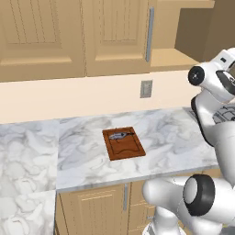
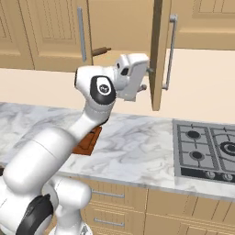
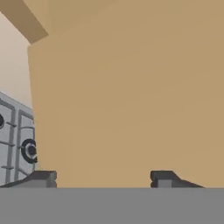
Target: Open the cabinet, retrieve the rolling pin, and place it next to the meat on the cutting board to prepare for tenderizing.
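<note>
The cabinet point(image 2: 124, 32) occupies the top of the right base view; its right door point(image 2: 158, 55) stands swung outward, edge-on near centre frame, bar handle point(image 2: 171, 50) facing right. The left door point(image 2: 55, 34) is closed. Inside the opening, the rolling pin point(image 2: 101, 50) lies on the shelf at upper centre, just right of the left door's handle.

The gripper point(image 2: 144, 78) sits at centre frame, just left of the open door's lower edge. In the hand view the fingertips point(image 3: 43, 178) are spread well apart, with nothing between them, facing a flat tan panel, probably the door's inner face. A stove point(image 3: 15, 140) appears at that view's left edge.

In the left base view the cutting board point(image 1: 124, 143) lies on the marble counter point(image 1: 174, 137) at centre frame, the meat point(image 1: 118, 135) resting on its upper edge.
</note>
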Controlling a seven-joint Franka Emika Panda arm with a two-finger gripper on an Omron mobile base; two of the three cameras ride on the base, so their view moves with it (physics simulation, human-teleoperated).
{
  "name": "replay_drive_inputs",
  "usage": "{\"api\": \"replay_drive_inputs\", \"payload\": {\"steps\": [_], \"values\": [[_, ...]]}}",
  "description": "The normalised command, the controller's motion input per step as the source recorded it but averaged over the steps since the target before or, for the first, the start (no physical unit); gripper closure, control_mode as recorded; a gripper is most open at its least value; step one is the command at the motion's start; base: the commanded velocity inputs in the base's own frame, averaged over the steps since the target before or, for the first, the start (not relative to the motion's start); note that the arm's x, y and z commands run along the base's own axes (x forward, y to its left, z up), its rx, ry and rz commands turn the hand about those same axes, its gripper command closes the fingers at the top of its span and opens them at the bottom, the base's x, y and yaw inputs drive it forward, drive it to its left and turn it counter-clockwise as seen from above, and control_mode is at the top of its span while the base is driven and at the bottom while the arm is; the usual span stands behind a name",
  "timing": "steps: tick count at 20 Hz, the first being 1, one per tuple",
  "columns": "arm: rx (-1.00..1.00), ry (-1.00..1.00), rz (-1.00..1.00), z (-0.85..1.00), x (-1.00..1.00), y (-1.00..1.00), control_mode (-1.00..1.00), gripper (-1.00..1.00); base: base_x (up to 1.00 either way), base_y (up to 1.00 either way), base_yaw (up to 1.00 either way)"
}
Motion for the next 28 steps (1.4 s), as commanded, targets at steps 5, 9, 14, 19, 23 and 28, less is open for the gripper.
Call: {"api": "replay_drive_inputs", "payload": {"steps": [5,9,14,19,23,28], "values": [[-0.01,-0.01,0.01,-0.02,-0.1,-0.07,-1.0,-1.0,0.0,0.0,0.0],[-0.04,-0.11,0.0,-0.04,-0.12,0.96,-1.0,-1.0,0.0,0.0,0.0],[0.0,-0.22,0.0,0.0,0.0,1.0,-1.0,-1.0,0.0,0.0,0.0],[0.01,-0.32,0.0,0.0,-0.02,0.95,-1.0,-1.0,0.0,0.0,0.0],[0.08,-0.37,0.03,0.0,-0.13,0.91,-1.0,-1.0,0.0,0.0,0.0],[0.15,-0.36,0.16,0.0,-0.02,0.68,-1.0,-1.0,0.0,0.0,0.0]]}}
